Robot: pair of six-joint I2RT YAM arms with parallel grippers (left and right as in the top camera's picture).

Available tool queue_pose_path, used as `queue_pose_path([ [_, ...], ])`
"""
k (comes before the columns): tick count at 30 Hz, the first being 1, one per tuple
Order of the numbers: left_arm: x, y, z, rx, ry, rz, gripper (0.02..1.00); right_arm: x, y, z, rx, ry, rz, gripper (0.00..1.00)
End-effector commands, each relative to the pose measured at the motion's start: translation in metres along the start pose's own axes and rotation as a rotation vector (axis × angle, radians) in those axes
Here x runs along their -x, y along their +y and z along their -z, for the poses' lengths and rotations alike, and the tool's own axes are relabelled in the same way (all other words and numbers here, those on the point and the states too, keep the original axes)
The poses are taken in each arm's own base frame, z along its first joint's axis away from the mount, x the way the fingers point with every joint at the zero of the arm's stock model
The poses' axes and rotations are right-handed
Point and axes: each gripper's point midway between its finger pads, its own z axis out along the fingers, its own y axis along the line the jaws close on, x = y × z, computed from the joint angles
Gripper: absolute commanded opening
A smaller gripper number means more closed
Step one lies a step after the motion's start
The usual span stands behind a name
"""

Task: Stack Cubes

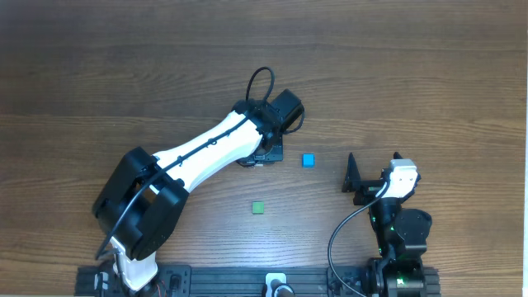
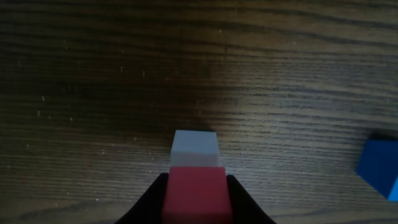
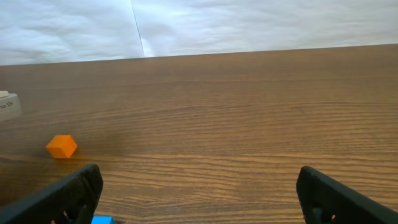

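The left gripper (image 2: 194, 208) is closed on a small red plastic cube (image 2: 194, 186), with one dark finger pressed against each side of it. A small white cube (image 2: 195, 148) sits directly beyond the fingertips, flush against the red cube's far edge. I cannot tell whether the red cube rests on it or is only held against it. In the top view this gripper (image 1: 261, 156) is low over the middle of the brown wood-grain bench (image 1: 429, 74).

A small blue cube (image 1: 308, 160) lies on the bench just to the right of the left gripper, apart from it. A small green cube (image 1: 258, 208) lies nearer the arm bases, well apart from both grippers.

The right gripper (image 1: 371, 176) is near its own base, to the right of the blue cube, with its fingers (image 3: 68, 193) spread wide and holding nothing. In the right wrist view a small orange cube (image 3: 61, 146) sits on the bench farther off, and the blue cube's edge (image 3: 102, 219) shows close by one finger.
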Motion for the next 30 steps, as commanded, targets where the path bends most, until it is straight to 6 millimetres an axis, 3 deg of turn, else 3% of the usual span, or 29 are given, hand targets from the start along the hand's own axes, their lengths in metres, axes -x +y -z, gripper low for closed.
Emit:
queue_pose_path([
  [1,0.0057,0.0017,-0.0032,0.014,-0.01,0.018,0.099,-0.0016,0.001,-0.0001,0.007,-0.002,0.002,0.991],
  [30,0.0051,0.0048,-0.0114,0.03,0.006,0.022,0.115,-0.0016,0.001,-0.0001,0.007,-0.002,0.002,0.991],
])
